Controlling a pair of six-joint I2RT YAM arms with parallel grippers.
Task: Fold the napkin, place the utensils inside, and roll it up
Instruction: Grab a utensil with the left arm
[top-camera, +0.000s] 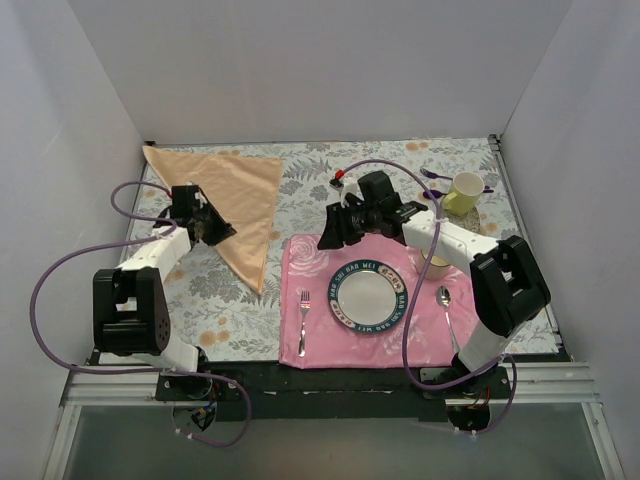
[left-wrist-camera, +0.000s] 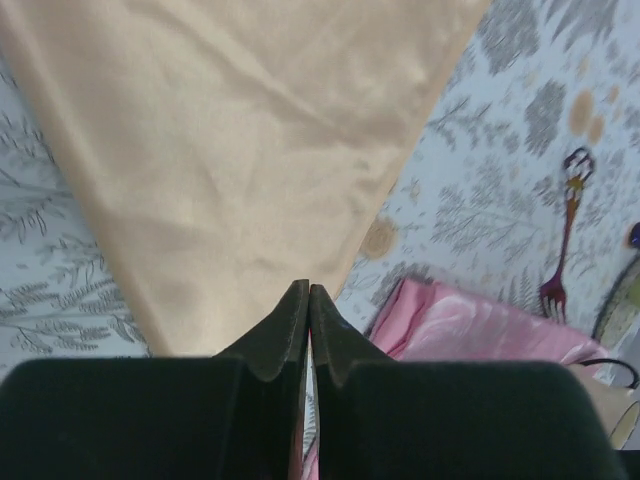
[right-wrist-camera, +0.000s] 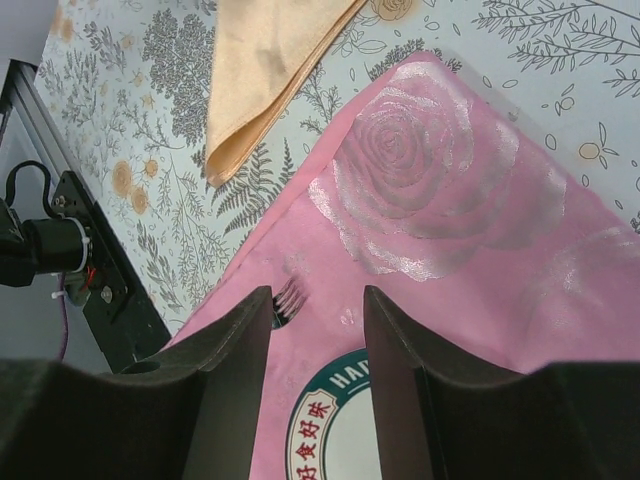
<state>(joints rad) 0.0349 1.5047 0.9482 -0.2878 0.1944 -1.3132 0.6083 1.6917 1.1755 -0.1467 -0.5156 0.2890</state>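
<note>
The peach-gold napkin (top-camera: 225, 195) lies folded into a triangle at the back left of the floral tablecloth, its point toward the near side. It also shows as a triangle (left-wrist-camera: 240, 170) in the left wrist view, and its point (right-wrist-camera: 265, 70) shows in the right wrist view. My left gripper (top-camera: 218, 228) hovers over the napkin's lower part. It is shut (left-wrist-camera: 309, 288) with nothing between the fingers. A dark copper fork (left-wrist-camera: 566, 225), one of the utensils, lies on the tablecloth right of the napkin. My right gripper (top-camera: 330, 236) stands open (right-wrist-camera: 317, 300) and empty over the pink placemat's back left corner.
A pink rose-printed placemat (top-camera: 300, 265) carries a green-rimmed plate (top-camera: 366, 297), a silver fork (top-camera: 304, 318) and a silver spoon (top-camera: 446, 305). A yellow mug (top-camera: 465, 192) and purple utensils (top-camera: 435, 176) stand at the back right. White walls enclose the table on three sides.
</note>
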